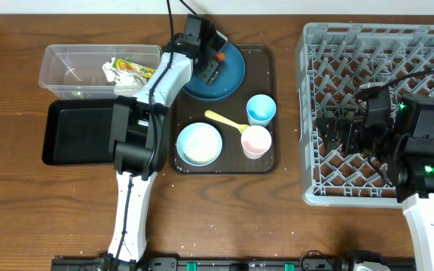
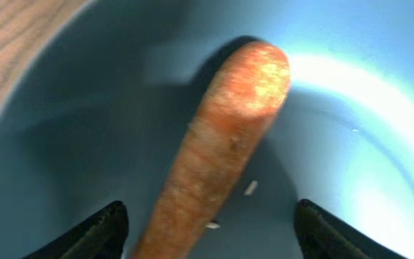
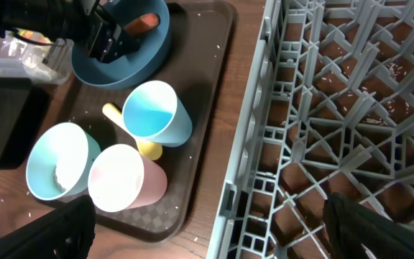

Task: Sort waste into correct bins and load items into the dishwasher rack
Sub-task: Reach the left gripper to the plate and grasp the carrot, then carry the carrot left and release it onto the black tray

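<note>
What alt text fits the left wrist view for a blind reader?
A short orange carrot piece lies in the dark-blue bowl, seen close up, between the two spread dark fingertips of the open left claw. A couple of white rice grains lie beside the carrot, and the wooden table shows at top left.

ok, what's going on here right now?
The left gripper is inside the large dark-blue bowl, fingers open either side of the short orange carrot piece, not closed on it; loose white rice grains lie beside it. The clear rectangular plastic tub holds a yellow-green printed wrapper and a crumpled white tissue. The right gripper hangs open over the light-grey plastic dishwasher rack, holding nothing. Light-blue cup, pink cup, small pale bowl and yellow plastic spoon sit on the dark brown tray.
</note>
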Robot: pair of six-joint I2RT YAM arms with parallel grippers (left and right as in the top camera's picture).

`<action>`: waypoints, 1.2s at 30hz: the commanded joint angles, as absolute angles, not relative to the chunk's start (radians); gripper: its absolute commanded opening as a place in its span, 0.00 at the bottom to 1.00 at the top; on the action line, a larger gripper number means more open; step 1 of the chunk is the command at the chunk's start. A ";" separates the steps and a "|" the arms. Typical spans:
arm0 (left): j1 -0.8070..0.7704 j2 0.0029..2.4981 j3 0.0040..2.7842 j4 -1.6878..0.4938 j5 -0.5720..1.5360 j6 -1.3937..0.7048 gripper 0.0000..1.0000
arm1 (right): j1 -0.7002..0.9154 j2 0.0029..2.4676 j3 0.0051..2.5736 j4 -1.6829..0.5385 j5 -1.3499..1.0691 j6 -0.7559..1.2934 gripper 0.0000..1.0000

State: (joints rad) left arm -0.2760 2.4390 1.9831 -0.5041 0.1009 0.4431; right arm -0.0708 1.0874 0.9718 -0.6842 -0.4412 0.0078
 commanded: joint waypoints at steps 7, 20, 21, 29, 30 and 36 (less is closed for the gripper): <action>-0.279 2.473 1.991 -0.542 0.128 0.437 0.34 | -0.075 1.087 0.993 -0.693 -0.446 0.014 0.98; -0.279 2.351 1.994 -0.599 0.126 0.200 0.11 | -0.075 1.087 0.993 -0.693 -0.446 0.014 0.98; -0.279 2.321 1.994 -0.606 0.126 0.168 0.10 | -0.075 1.087 0.993 -0.693 -0.446 0.014 0.98; -0.276 2.038 1.994 -0.785 0.110 -0.027 0.06 | -0.075 1.087 0.993 -0.692 -0.446 0.014 0.98; -0.274 2.005 1.994 -0.821 0.095 -0.033 0.07 | -0.075 1.087 0.993 -0.692 -0.446 0.014 0.98; -0.210 1.863 1.994 -1.103 -0.134 -0.249 0.06 | -0.075 1.087 0.993 -0.692 -0.446 0.014 0.98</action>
